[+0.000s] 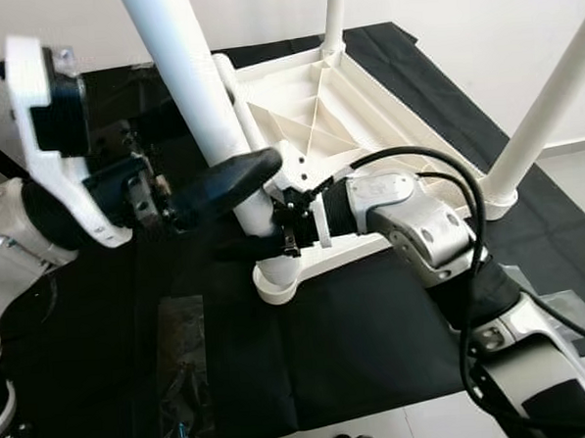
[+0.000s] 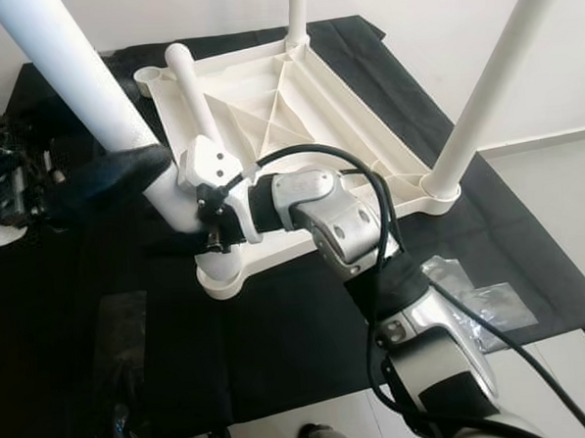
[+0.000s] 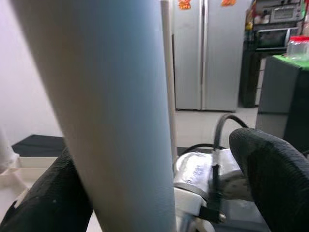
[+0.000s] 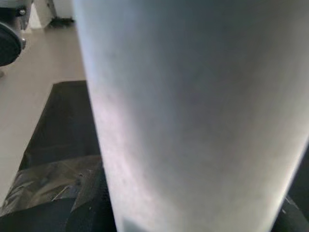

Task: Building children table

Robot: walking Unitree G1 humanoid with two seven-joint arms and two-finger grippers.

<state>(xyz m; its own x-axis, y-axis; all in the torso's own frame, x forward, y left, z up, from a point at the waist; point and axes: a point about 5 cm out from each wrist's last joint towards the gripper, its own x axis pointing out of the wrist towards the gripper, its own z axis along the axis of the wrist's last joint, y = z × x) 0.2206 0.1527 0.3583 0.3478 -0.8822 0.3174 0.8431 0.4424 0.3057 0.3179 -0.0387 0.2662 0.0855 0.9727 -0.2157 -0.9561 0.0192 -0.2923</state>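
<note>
Our right gripper clamps the white table leg [image 1: 209,115] low down, left gripper [image 1: 233,178] open around it just above right gripper [image 1: 274,242], in the air in front of the upturned tabletop's [image 1: 361,127] near corner socket [image 1: 276,282]. We should set it upright in the empty corner socket and press straight down, twisting gently.

The white table top [image 2: 296,101] and its legs [image 1: 192,87] look like smooth matt plastic, lying on a matt black cloth [image 2: 298,327] beside a glossy clear plastic bag [image 2: 478,293].
</note>
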